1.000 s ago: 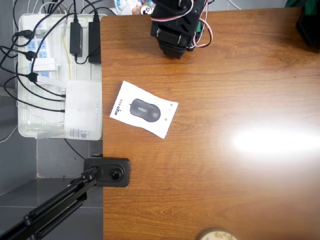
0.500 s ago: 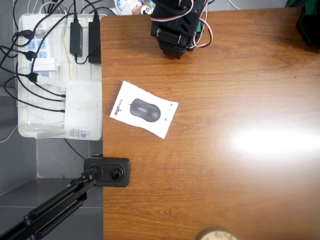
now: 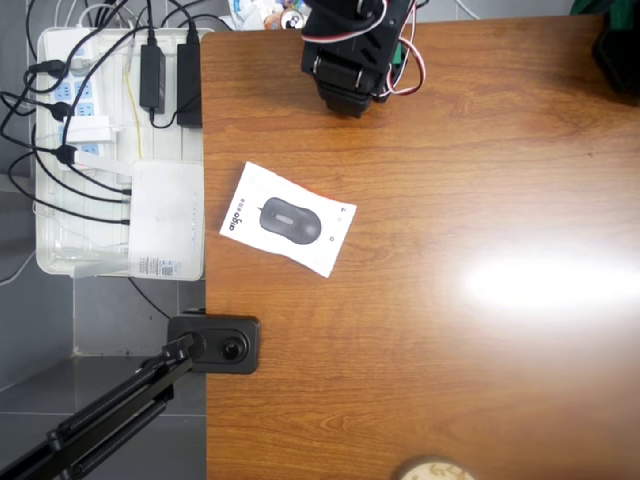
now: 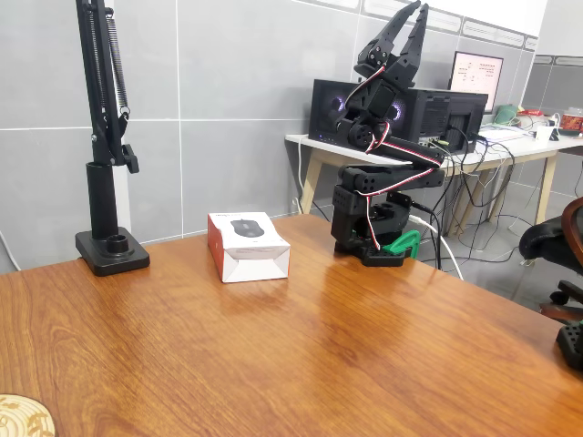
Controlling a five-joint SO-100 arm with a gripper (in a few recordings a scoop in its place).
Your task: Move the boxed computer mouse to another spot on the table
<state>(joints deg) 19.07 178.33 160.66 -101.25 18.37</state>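
The boxed computer mouse (image 3: 288, 218) lies flat on the brown wood-grain table (image 3: 450, 380), near its left edge in the overhead view, turned slightly askew. In the fixed view the box (image 4: 248, 244) shows its white top with the black mouse picture and an orange-red side. The black arm (image 3: 352, 55) is folded on its base at the table's far edge, well apart from the box. My gripper (image 4: 417, 9) points straight up, high above the base, its fingers apart and holding nothing.
A white tray (image 3: 60, 262) with power strips, cables and a white router hangs beside the table's left edge. A black stand base (image 3: 215, 343) sits near the box. A round wooden disc (image 3: 432, 470) lies at the front edge. Glare covers the table's right half.
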